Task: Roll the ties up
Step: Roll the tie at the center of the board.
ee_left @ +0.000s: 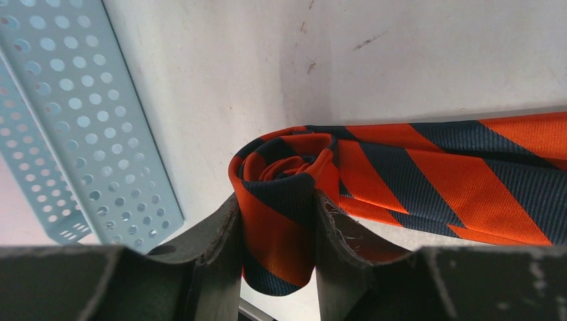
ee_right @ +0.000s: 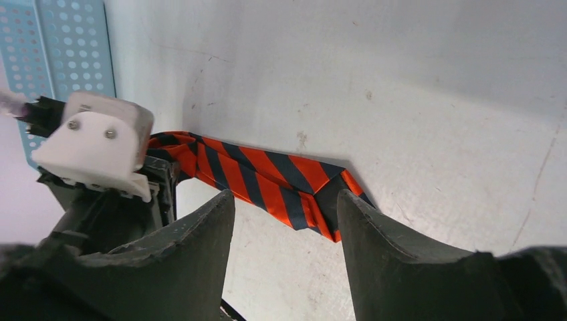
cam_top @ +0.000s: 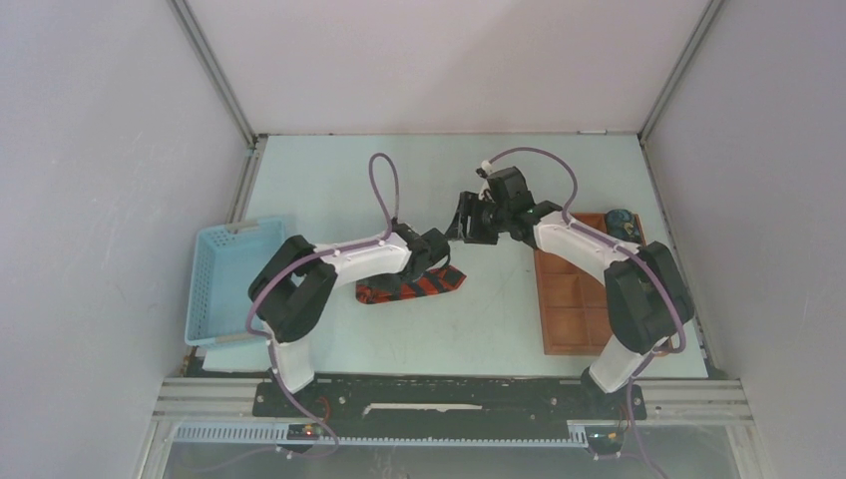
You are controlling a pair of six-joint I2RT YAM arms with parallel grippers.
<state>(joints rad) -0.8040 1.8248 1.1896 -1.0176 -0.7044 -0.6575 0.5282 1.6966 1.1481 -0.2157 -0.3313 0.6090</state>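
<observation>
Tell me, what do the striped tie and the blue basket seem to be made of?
The striped tie looks like woven fabric, perhaps silk or polyester: fine ribbed weave, soft folds, slight sheen. The basket looks like rigid plastic, matte light blue, with even rows of moulded round holes.

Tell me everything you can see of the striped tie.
The striped tie is woven fabric with orange-red and dark navy diagonal stripes. One end is wound into a small coil, pinched between the shut jaws of the left gripper. The rest lies flat on the table, ending in a pointed tip. The right gripper is open and clear of it.
</observation>
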